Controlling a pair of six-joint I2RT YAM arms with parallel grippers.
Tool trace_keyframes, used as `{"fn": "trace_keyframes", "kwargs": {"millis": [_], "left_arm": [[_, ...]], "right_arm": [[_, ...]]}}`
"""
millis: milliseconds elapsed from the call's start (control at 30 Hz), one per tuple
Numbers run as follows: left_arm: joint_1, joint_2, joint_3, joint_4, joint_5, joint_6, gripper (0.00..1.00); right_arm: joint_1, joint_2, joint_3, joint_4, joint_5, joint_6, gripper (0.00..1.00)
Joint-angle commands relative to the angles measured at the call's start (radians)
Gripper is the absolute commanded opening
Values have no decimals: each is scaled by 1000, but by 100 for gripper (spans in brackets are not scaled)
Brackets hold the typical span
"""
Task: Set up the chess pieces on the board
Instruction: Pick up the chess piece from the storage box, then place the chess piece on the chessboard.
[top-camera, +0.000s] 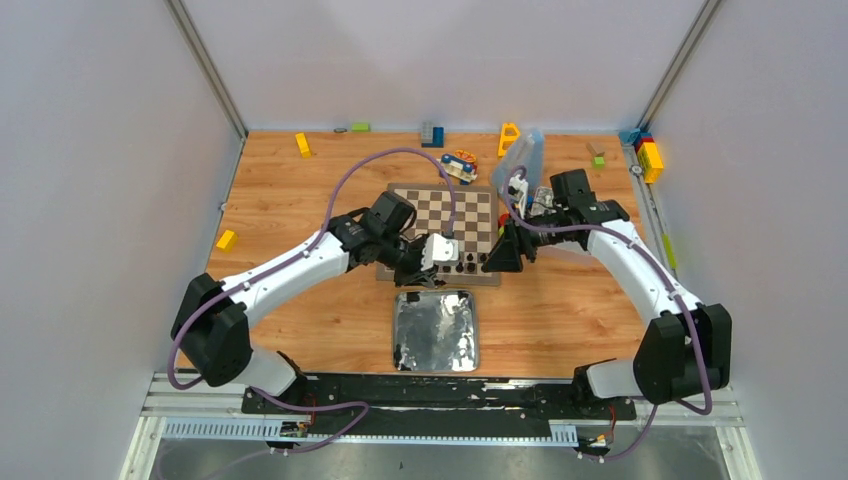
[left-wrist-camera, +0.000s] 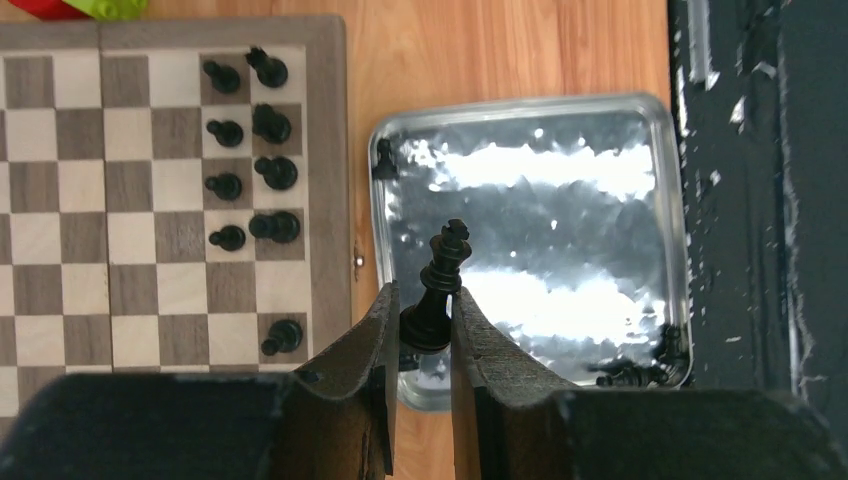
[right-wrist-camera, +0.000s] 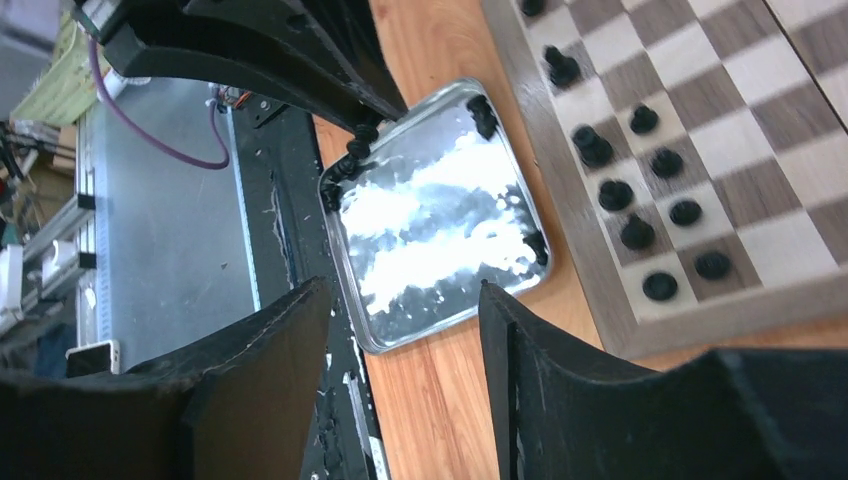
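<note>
Our left gripper (left-wrist-camera: 422, 305) pinches a black king (left-wrist-camera: 443, 275) over the tray's (left-wrist-camera: 520, 103) edge. Our right gripper (right-wrist-camera: 405, 300) hangs spread, empty.

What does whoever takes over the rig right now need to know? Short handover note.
Left gripper: shut on a tall black chess piece, likely the king, held over the metal tray.
Right gripper: open, empty, near the edge of the chessboard.
Done: about nine black pieces stand in the two board rows nearest the tray.
Left: place the held piece, then move the few leftover pieces from the tray's edges and corners into the gaps in both rows.
</note>
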Motion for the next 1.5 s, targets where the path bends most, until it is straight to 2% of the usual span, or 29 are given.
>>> {"fn": "trace_keyframes", "kwargs": {"millis": [0, 333, 800, 1200, 1333, 1467], "left_arm": [[16, -30, 53, 42, 145, -121, 0], [48, -33, 33, 122, 238, -223, 0], [67, -43, 6, 169, 254, -261, 0], [68, -35, 2, 173, 255, -262, 1], [68, -31, 0, 173, 253, -261, 8], [72, -44, -16, 187, 235, -269, 23]], "right_arm": [[103, 0, 79, 66, -32, -18, 58], [282, 91, 136, 101, 66, -18, 56], [339, 135, 165, 114, 101, 4, 48], [343, 141, 174, 115, 102, 14, 22], [344, 142, 180, 114, 102, 14, 11], [343, 137, 180, 113, 121, 14, 4]]}}
